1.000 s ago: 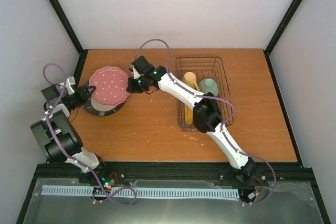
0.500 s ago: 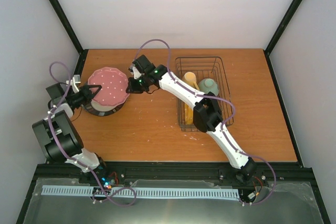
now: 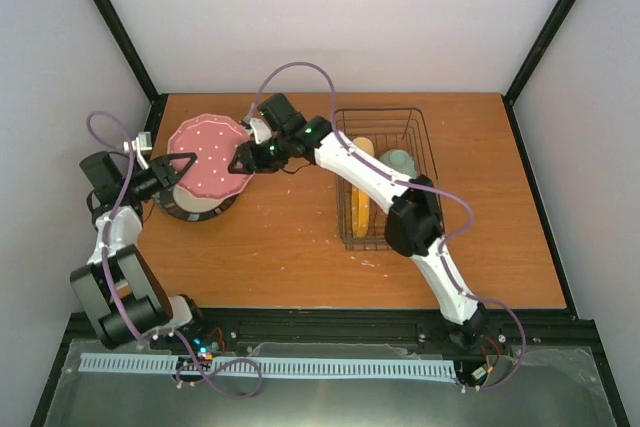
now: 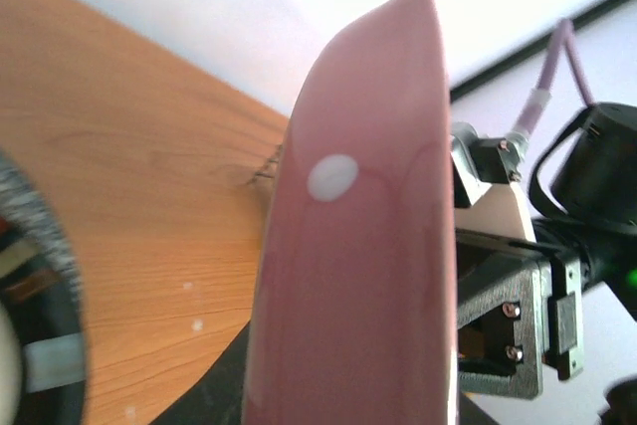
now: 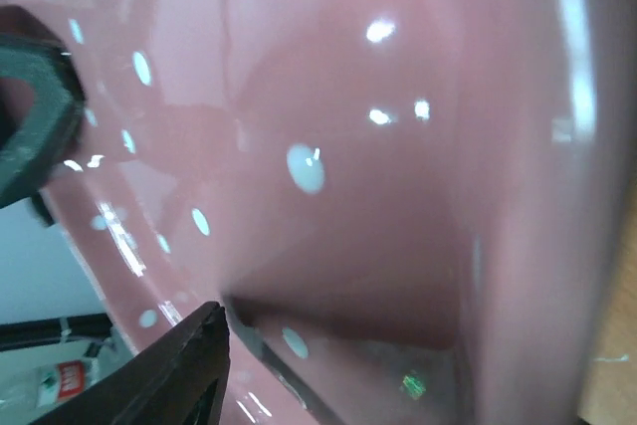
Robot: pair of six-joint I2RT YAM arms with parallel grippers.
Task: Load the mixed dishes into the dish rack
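From above, the dish rack (image 3: 425, 147) stands on the right of the table (image 3: 290, 247) and already holds the small pale green bowl (image 3: 399, 162), the orange-yellow plate (image 3: 360, 212) on edge among the tines, and a yellow piece that I take for the mug (image 3: 363, 145), half hidden by the right arm. By my count, three dishes are loaded and two are left. Both of these are on the left, well away from the rack. The maroon-pink speckled plate (image 3: 208, 155) is tilted up off the grey speckled plate (image 3: 195, 212), which lies flat on the table. The left gripper (image 3: 178, 169) pinches the pink plate's left rim, and the right gripper (image 3: 243, 154) sits at its right rim. Seen from the left wrist, the pink plate is edge-on and close to the lens, consistent with a narrow clamp on its rim; a curve of the grey plate shows at the lower left and the right gripper's body just behind. Seen from the right wrist, the plate's glossy speckled face fills the view, and the two dark fingers (image 5: 189, 365) stand wide apart, not clamped on it.
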